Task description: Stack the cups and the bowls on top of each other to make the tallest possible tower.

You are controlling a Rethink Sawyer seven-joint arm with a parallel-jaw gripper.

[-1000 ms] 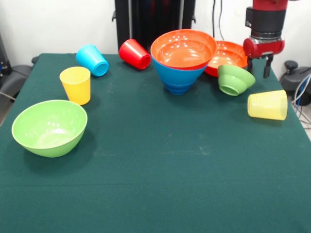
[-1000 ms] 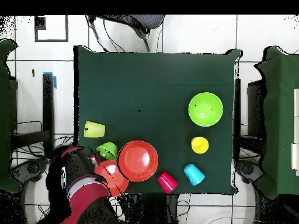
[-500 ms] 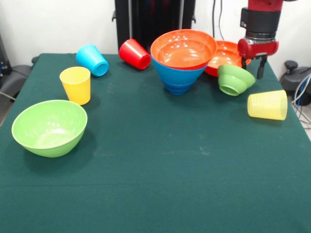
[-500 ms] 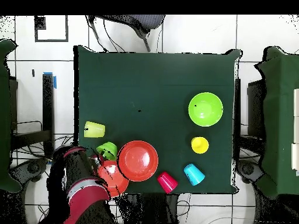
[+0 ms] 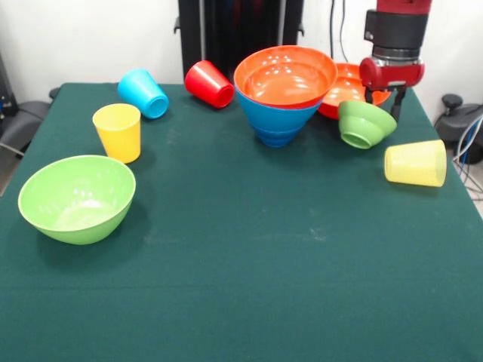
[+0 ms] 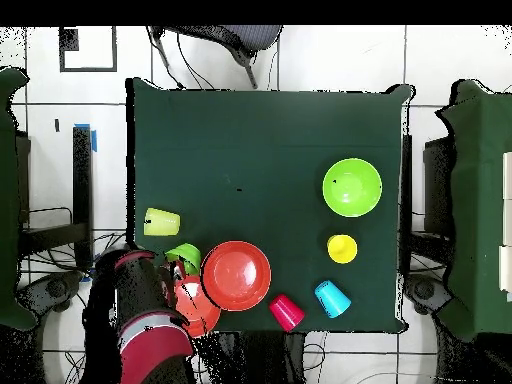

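**Kid:** Where is the robot's arm?

**Helper:** It comes straight down at the far right of the surface (image 5: 226,302). The red and black arm (image 5: 395,38) stands upright, and its gripper (image 5: 382,99) hangs just behind the small green bowl (image 5: 365,124), over the edge of the orange-red bowl (image 5: 349,84) that lies at the back.

**Kid:** Are the jaws wide or narrow?

**Helper:** I see two dark prongs pointing down with a gap between them, so they look a bit apart. They hold nothing. From above, the arm (image 6: 145,320) covers them.

**Kid:** Where is the tower?

**Helper:** Near the back, in the middle. A second orange-red bowl (image 5: 285,76) sits inside the big blue bowl (image 5: 276,121). From above you only see the round orange-red top (image 6: 236,275).

**Kid:** And the rest?

**Helper:** The small green bowl is tipped on its side, just right of the tower. The ribbed pale yellow cup (image 5: 415,163) lies on its side near the right edge. The red cup (image 5: 209,84) and the light blue cup (image 5: 143,93) lie on their sides at the back left. The yellow cup (image 5: 118,132) stands upright. The big green bowl (image 5: 77,197) sits open side up at the left.

**Kid:** Any words on anything?

**Helper:** None that I can read.
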